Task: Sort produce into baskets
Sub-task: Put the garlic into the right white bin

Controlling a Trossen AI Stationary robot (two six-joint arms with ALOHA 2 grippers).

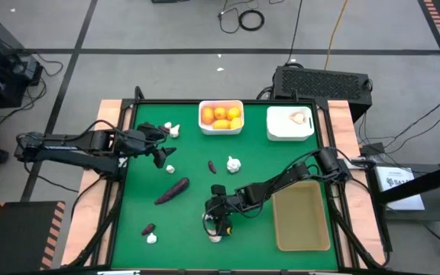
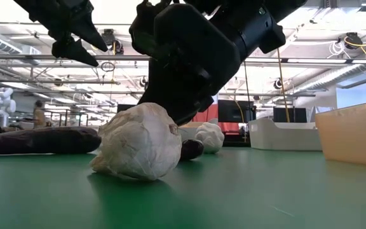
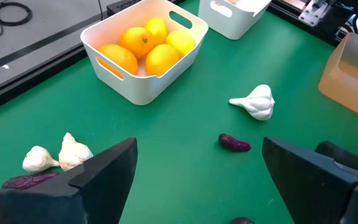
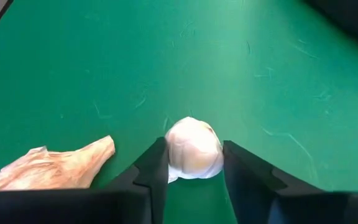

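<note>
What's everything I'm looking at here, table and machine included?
Orange fruits: several, orange-yellow, in the left white bin.
White bins: two, white, at the back of the mat; the right one holds one bulb.
Tray: one, tan, front right.
Garlic bulbs: about six loose, white, scattered over the mat.
Purple pieces: one long and three small, dark purple, middle and left.
Mat: one, green, covering the table.
Black box: one, black, behind the table.
Left claw: open, above the mat's back left.
Right claw: gripping a garlic bulb at the front.
</note>
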